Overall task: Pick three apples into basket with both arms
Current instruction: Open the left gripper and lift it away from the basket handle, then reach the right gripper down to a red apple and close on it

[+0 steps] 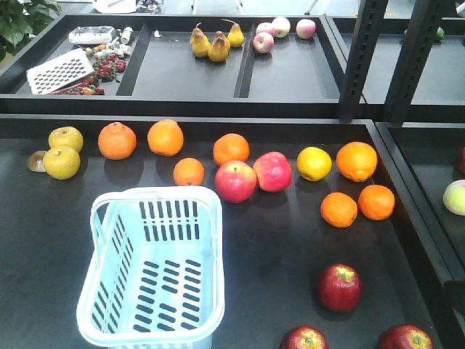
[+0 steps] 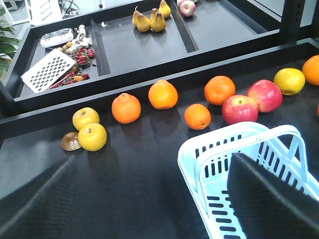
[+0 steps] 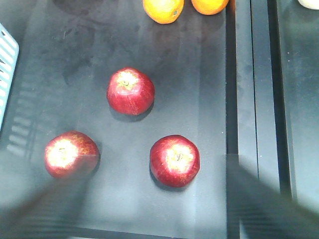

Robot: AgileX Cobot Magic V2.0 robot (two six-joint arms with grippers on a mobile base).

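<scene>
Three dark red apples lie on the black tray at the front right: one [image 1: 338,287] further back, two [image 1: 304,339] [image 1: 405,338] at the bottom edge. The right wrist view looks down on them [image 3: 130,91] [image 3: 70,154] [image 3: 175,160]. My right gripper [image 3: 154,211] hangs open above them, holding nothing; its blurred fingers [image 3: 269,199] frame the nearest apple. The light-blue basket [image 1: 102,218] stands empty at the front left. My left gripper [image 2: 154,209] is open and empty, one finger [image 2: 271,199] over the basket's rim [image 2: 199,149]. Neither arm shows in the front view.
Oranges [image 1: 117,140] [image 1: 357,161], two pinkish-red apples [image 1: 235,181] [image 1: 272,171] and yellow fruit [image 1: 62,162] lie along the back of the tray. Its raised right edge [image 3: 244,99] runs beside the dark apples. Pears [image 1: 218,43] sit on the rear shelf; black posts [image 1: 363,58] stand at the right.
</scene>
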